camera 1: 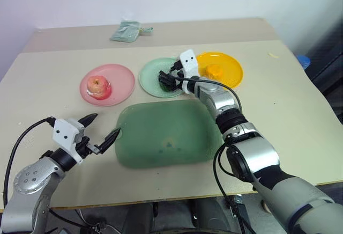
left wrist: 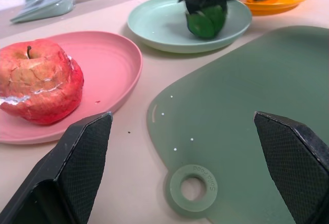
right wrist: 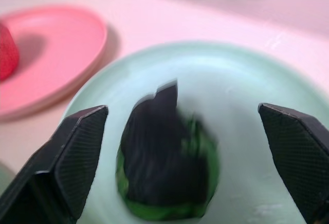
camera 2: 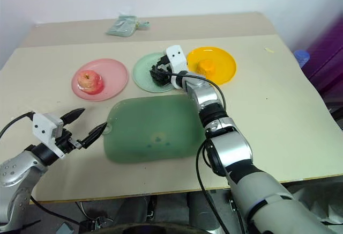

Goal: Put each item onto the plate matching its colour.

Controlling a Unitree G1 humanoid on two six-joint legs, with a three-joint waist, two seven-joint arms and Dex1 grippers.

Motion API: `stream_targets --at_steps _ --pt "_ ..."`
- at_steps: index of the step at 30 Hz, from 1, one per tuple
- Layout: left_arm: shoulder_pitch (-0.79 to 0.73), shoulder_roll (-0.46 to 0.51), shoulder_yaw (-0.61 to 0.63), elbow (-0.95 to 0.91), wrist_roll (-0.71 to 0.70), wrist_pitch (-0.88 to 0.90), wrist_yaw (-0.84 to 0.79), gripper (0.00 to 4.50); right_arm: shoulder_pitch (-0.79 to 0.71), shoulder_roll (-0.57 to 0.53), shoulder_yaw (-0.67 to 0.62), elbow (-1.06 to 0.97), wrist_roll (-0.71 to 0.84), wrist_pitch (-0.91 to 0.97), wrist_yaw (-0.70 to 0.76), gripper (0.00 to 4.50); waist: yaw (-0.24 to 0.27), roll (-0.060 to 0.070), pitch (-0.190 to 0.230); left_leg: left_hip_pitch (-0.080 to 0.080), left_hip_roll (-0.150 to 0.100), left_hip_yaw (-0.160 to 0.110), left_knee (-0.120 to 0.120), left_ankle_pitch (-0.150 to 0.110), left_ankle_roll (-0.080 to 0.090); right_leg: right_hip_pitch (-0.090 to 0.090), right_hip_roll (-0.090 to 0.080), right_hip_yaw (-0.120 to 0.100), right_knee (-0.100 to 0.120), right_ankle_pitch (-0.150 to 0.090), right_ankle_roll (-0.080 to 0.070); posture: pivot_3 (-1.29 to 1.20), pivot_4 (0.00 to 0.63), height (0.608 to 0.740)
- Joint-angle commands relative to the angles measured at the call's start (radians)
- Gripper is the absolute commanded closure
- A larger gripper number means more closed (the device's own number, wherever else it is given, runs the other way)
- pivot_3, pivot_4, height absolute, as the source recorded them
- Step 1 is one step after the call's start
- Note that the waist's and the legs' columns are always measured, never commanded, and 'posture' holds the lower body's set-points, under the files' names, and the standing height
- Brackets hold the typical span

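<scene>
Right gripper (right wrist: pixel 180 147) spread wide over the green piece (right wrist: pixel 169 167) on the mint plate (camera 1: pixel 153 81), left gripper (camera 1: pixel 104 132) spread wide too, holding nothing

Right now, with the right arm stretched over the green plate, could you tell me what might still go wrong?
1. The right gripper has open jaws on either side of the dark green piece on the green plate; drawing back could knock it off.
2. That arm reaches past the orange plate; a sideways swing might nudge it and its orange fruit.
3. The left gripper sits open at the green board's edge and could shift it.
</scene>
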Motion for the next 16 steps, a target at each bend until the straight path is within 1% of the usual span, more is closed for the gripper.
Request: stream_targets --at_steps 1,2,5,7,9,12,16 --pt "0.025 0.000 0.088 0.016 -0.009 -0.015 0.020 0.00 0.132 -0.126 -0.024 -0.259 0.045 -0.022 0.166 0.02 0.003 0.000 0.000 0.000 0.000 0.000 0.000 0.000 0.000 0.000 0.000 0.000 0.000 0.000 0.000 0.00 0.150 0.740" --pt "0.030 0.003 0.105 0.032 -0.009 -0.013 0.022 0.00 0.178 -0.169 -0.033 -0.328 0.062 -0.010 0.207 0.02 0.005 0.000 0.000 0.000 0.000 0.000 0.000 0.000 0.000 0.001 0.000 0.000 0.000 0.000 0.000 0.00 0.150 0.740" --pt "0.052 0.026 0.185 0.119 0.020 -0.040 0.024 0.00 0.374 -0.362 -0.090 -0.552 0.150 0.096 0.367 0.02 0.008 0.000 0.000 0.000 0.000 0.000 0.000 0.000 0.000 0.001 0.000 0.000 -0.001 0.000 0.000 0.00 0.150 0.740" --pt "0.067 0.043 0.231 0.168 0.017 -0.051 0.010 0.00 0.493 -0.478 -0.142 -0.631 0.195 0.157 0.436 0.02 0.013 0.000 0.000 0.000 0.000 0.001 0.000 0.000 0.001 0.001 0.000 0.000 -0.001 0.000 0.000 0.00 0.150 0.740" --pt "0.083 0.055 0.257 0.202 0.023 -0.067 -0.004 0.00 0.600 -0.561 -0.193 -0.668 0.226 0.197 0.471 0.02 0.014 0.000 0.000 0.001 0.001 0.001 0.000 -0.001 0.001 0.002 0.000 0.000 -0.001 0.000 0.000 0.00 0.150 0.740" --pt "0.091 0.063 0.270 0.216 0.029 -0.067 -0.006 0.00 0.699 -0.618 -0.241 -0.672 0.232 0.221 0.465 0.02 0.005 0.000 0.000 0.004 0.002 0.003 0.000 -0.001 0.001 0.004 0.002 0.001 -0.001 0.000 0.000 0.00 0.150 0.740" --pt "0.088 0.054 0.264 0.202 0.030 -0.055 0.015 0.00 0.734 -0.619 -0.264 -0.650 0.229 0.218 0.439 0.02 -0.002 0.000 0.000 0.006 0.003 0.003 0.000 -0.001 0.001 0.005 0.004 0.001 0.000 0.000 0.000 0.00 0.150 0.740"
